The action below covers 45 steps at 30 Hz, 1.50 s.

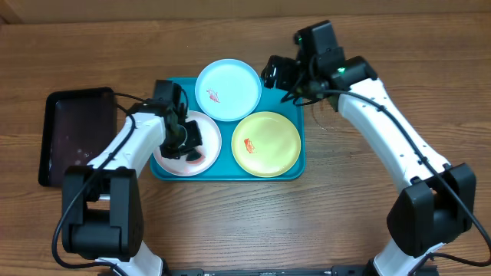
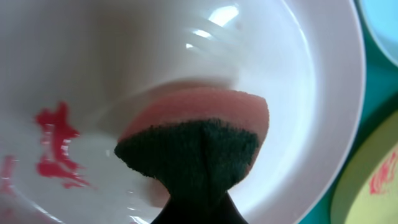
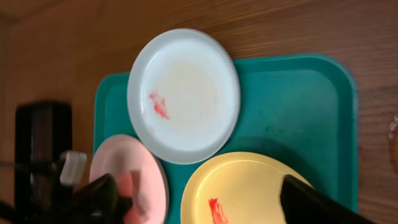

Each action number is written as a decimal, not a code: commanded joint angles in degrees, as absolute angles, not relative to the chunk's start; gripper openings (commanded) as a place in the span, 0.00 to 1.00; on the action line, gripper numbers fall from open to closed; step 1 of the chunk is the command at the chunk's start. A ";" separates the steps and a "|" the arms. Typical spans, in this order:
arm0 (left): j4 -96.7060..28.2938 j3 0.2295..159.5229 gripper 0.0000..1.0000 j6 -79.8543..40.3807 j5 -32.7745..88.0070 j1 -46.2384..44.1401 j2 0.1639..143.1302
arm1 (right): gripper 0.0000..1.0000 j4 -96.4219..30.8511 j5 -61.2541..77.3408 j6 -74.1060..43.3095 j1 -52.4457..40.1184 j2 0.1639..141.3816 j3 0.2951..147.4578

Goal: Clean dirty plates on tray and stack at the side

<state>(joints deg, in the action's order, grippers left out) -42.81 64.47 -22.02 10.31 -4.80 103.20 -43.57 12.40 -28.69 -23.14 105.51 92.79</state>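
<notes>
Wooden counter point(image 1: 337, 222) carries the turquoise tray point(image 1: 230, 170) at mid-frame, where my left fingers point(image 1: 186, 142) are clamped on a pink sponge point(image 2: 205, 109) pressed into the white plate point(image 1: 211, 126) at its lower left, beside red smears point(image 2: 56, 146). Lower right lies the yellow-green plate point(image 1: 266, 143), and above both the light blue plate point(image 1: 228, 90). My right fingers point(image 1: 278, 73) hang spread apart over the tray's upper right corner.

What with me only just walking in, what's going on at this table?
The left gripper, jaws shut on a sponge, holds it against the white plate on the turquoise tray; red smears remain there. The right gripper hovers open and empty over the tray's far corner. The light blue plate and yellow plate each show a smear. Nothing is stacked aside yet.
</notes>
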 commanded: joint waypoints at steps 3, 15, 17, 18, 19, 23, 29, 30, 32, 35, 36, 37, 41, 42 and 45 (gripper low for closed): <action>-42.78 64.60 0.04 -23.35 9.04 -0.34 102.87 | 0.75 -50.54 15.59 -23.11 -26.63 106.06 98.10; -42.76 64.60 0.04 -23.38 9.06 -0.38 102.87 | 0.73 -55.09 17.43 -17.54 -30.46 115.02 110.45; -43.03 64.60 0.04 -23.33 9.08 -0.38 102.87 | 0.73 -52.95 17.43 -17.56 -32.10 118.21 110.45; -43.03 64.60 0.04 -23.20 9.13 -0.38 102.85 | 0.72 -52.21 17.19 -17.61 -32.86 119.66 110.45; -43.00 64.60 0.04 -23.09 9.23 -0.38 102.87 | 0.69 -51.66 16.64 -18.02 -33.47 120.90 110.45; -42.13 64.60 0.04 -21.32 10.33 -0.40 102.87 | 0.56 -50.22 14.61 -20.18 -35.48 125.49 110.43; -41.56 64.60 0.04 -20.75 10.35 -0.38 102.87 | 0.53 -49.76 14.59 -20.14 -37.74 130.17 110.41; -41.56 64.60 0.04 -20.75 10.35 -0.38 102.87 | 0.52 -49.71 14.59 -20.14 -37.98 130.85 110.41; -41.54 64.60 0.04 -20.78 10.35 -0.38 102.87 | 0.49 -49.80 14.63 -20.16 -38.37 131.87 110.41; -41.58 64.60 0.04 -20.75 10.35 -0.40 102.87 | 0.44 -49.98 14.59 -20.14 -38.92 132.53 109.80; -41.63 64.60 0.04 -20.78 10.35 -0.40 102.87 | 0.44 -49.95 14.59 -20.16 -39.07 132.75 109.56; -41.65 64.60 0.04 -20.78 10.59 -0.38 102.85 | 0.41 -49.60 14.39 -20.18 -39.27 132.79 108.57; -41.45 64.60 0.04 -20.78 10.59 -0.40 102.87 | 0.38 -47.59 11.27 -21.06 -39.53 132.79 105.08; -41.32 64.60 0.04 -20.78 10.59 -0.40 102.87 | 0.38 -46.72 10.48 -21.28 -39.53 132.79 104.33; -41.23 64.60 0.04 -20.78 10.92 -0.40 102.87 | 0.37 -44.60 10.72 -21.28 -39.53 132.79 102.94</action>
